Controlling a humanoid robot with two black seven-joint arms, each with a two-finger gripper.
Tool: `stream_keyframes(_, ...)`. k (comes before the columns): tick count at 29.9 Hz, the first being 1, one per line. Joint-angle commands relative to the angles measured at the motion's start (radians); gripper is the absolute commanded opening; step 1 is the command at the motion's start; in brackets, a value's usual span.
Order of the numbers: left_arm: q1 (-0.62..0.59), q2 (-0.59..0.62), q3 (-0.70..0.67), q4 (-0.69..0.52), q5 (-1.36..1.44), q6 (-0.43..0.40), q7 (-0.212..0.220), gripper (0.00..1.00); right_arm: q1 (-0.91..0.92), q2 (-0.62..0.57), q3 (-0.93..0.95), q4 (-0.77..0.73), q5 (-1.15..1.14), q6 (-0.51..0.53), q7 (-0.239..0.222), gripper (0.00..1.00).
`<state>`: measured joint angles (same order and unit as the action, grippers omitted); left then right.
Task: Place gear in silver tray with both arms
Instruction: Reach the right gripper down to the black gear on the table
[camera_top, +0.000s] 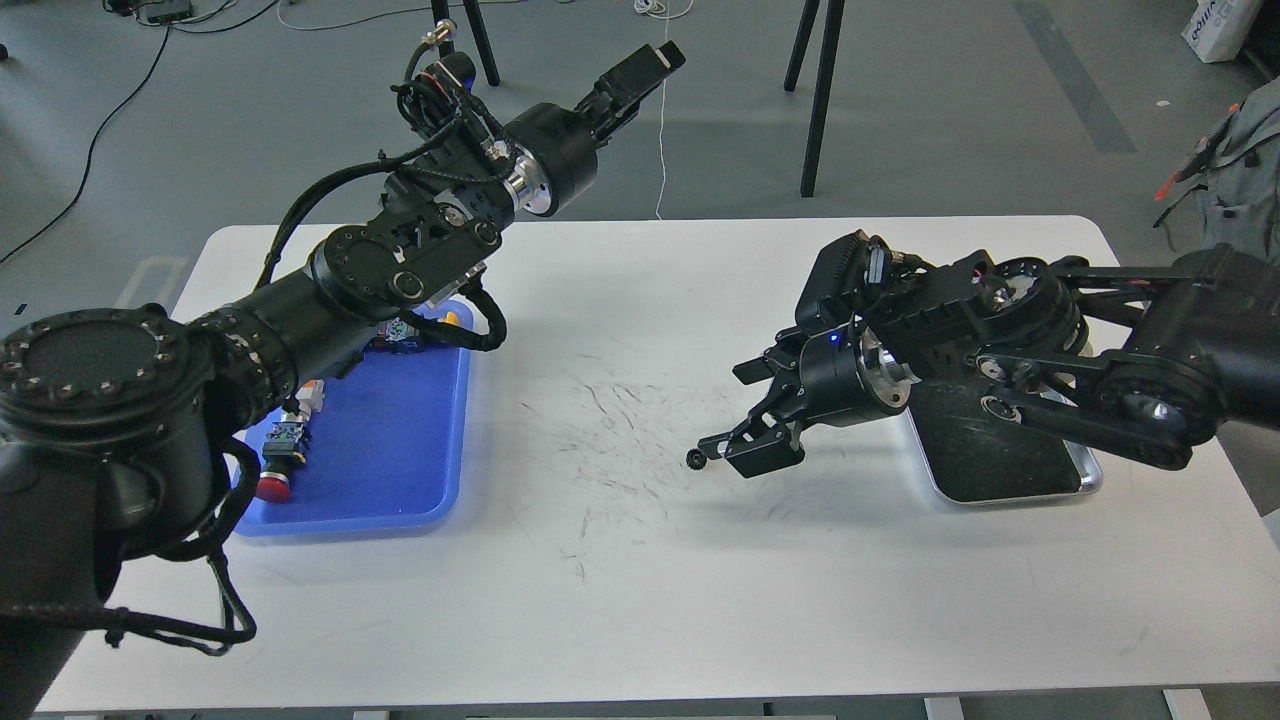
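A small black gear (693, 459) lies on the white table near its middle. My right gripper (730, 455) is open over the table. Its nearer fingertip (710, 446) looks right beside the gear, on the gear's right; I cannot tell if they touch. The silver tray (1086, 484) lies at the right, with most of its dark floor hidden under my right arm. My left gripper (640, 68) is raised high beyond the table's far edge, nothing visible in it. Its fingers cannot be told apart.
A blue plastic tray (400, 470) at the left holds several push-button switches, partly under my left arm. Black stand legs (820, 100) rise behind the table. Scuff marks cover the table's middle.
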<state>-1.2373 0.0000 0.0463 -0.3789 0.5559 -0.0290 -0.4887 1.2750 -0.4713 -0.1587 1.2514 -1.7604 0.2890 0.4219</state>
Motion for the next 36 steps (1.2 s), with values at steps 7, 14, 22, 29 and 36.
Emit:
stream_keyframes(7,0.009,0.0,0.0,0.0,0.001,0.0,0.0,0.94,-0.023,0.072,-0.019,-0.078,-0.011,0.032,0.006,0.99)
stream_keyframes(14,0.01,0.0,0.0,0.0,0.001,0.021,0.0,0.94,-0.039,0.22,-0.045,-0.234,-0.022,0.027,0.006,0.99)
stream_keyframes(22,0.016,0.0,0.0,0.0,0.001,0.021,0.0,0.94,-0.077,0.353,-0.045,-0.415,-0.016,0.028,-0.002,0.99)
stream_keyframes(29,0.021,0.0,0.0,0.0,0.001,0.021,0.0,0.94,-0.082,0.395,-0.051,-0.452,-0.016,0.042,-0.002,0.98)
stream_keyframes(36,0.019,0.0,0.0,0.0,0.001,0.021,0.0,0.94,-0.06,0.405,-0.101,-0.44,-0.007,0.12,0.0,0.96)
